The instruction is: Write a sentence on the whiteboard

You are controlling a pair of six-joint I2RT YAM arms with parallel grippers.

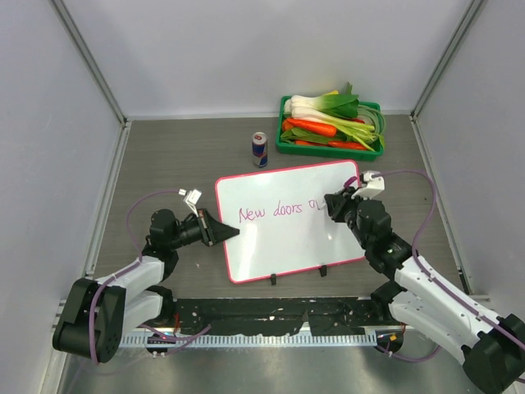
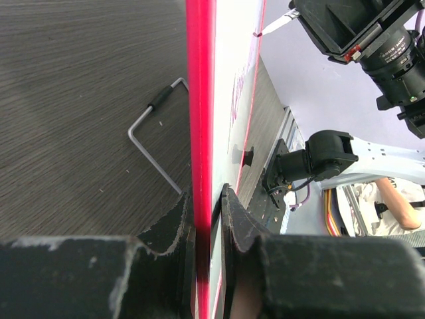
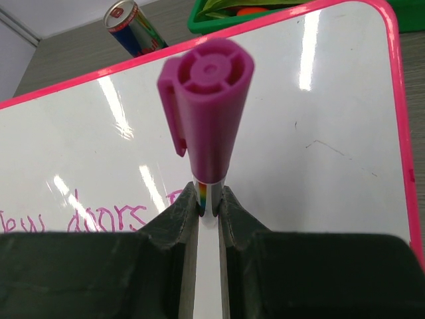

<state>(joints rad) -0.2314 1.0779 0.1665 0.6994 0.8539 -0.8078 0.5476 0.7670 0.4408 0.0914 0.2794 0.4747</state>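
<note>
While the top view looks down on the table, the whiteboard (image 1: 287, 246) lies at its centre between the two arms, turned slightly, with its two black feet on the near edge. The sentence (image 1: 275, 213) runs across its upper half in pink; "New doors" reads clearly and the following letters disappear under the right gripper (image 1: 332, 205), which sits over the board's right part. The left gripper (image 1: 234, 233) meets the board's left edge. Behind the board stand a drink can (image 1: 260, 149) and a green basket (image 1: 328, 152) of vegetables.

From the left wrist, the whiteboard's (image 2: 199, 133) pink frame runs edge-on between the left gripper's (image 2: 209, 199) fingers (image 2: 232, 216), which pinch it from both sides. A bent wire foot (image 2: 156, 133) shows beneath the board.

From the right wrist, the right gripper (image 3: 209, 196) is closed tight on a marker (image 3: 206, 113), its magenta cap end facing the camera. Beyond it lie the whiteboard (image 3: 319, 133), the sentence's (image 3: 99, 216) "doors", the drink can (image 3: 136, 26) and the basket (image 3: 219, 16).
</note>
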